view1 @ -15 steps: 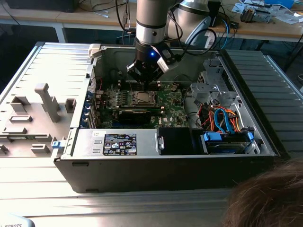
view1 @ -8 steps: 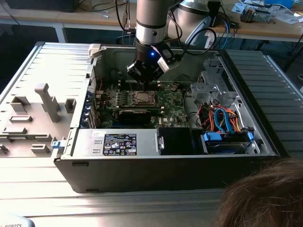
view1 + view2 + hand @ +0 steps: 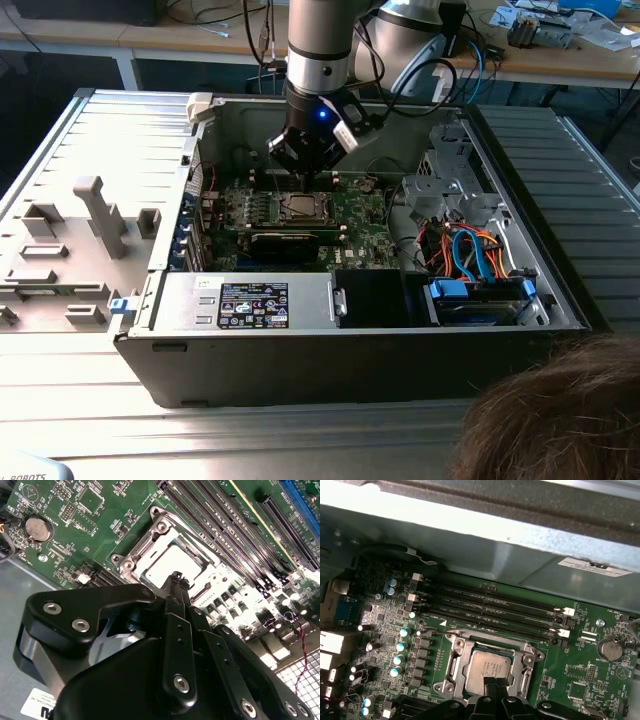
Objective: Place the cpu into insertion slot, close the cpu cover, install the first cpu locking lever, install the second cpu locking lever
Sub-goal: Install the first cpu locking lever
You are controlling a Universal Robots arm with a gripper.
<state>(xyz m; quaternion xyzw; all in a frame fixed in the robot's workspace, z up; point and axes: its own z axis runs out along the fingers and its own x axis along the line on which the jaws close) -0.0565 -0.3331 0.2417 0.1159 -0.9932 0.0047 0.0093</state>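
We're keeping the black metal gripper (image 3: 495, 684) pinched together, tips at the edge of the dull silver-grey square cpu (image 3: 487, 667). It's sitting in the silver-rimmed insertion slot (image 3: 535, 656), and we're probably nudging it flat. The thin silvery cpu cover (image 3: 456, 666) is framing it.

You see the cpu (image 3: 489, 667) topped in dull, silver-grey metal with a satin finish, while the cpu cover (image 3: 460, 662) is a brighter, smooth silvery metal that catches the light. The circuit board (image 3: 580, 680) is green with a faint lacquered sheen, and the coin cell (image 3: 609, 650) on it looks like worn, matt metal. Your pincer (image 3: 175, 576) is matt black with shiny steel screw heads, and the case wall (image 3: 260, 125) is flat grey sheet metal.
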